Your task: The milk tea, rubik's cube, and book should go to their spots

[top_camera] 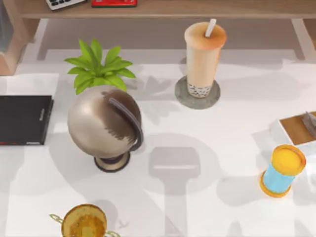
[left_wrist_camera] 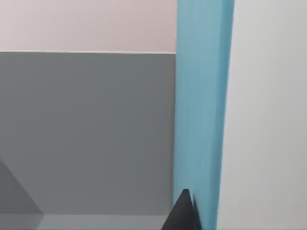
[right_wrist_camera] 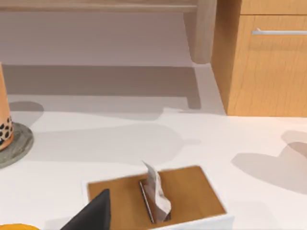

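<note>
From the top view the milk tea (top_camera: pixel 204 57) already stands upright on its grey coaster (top_camera: pixel 183 97), and the black slab (top_camera: pixel 23 119) at the table's left edge lies bare. My left wrist view has a light-blue book (left_wrist_camera: pixel 201 110) running right alongside a dark fingertip (left_wrist_camera: pixel 183 213), so I judge the left gripper is carrying it, though I cannot tell how firmly the fingers are closed. For the placement I'd come in level over the slab, square the covers to its edges, well clear of the globe (top_camera: pixel 104 123), and lower gently before letting go; I cannot tell the right gripper's state either.

Rendered office desk, globe (top_camera: pixel 104 127), potted plant (top_camera: pixel 98 67), keyboard (top_camera: pixel 64 3)
</note>
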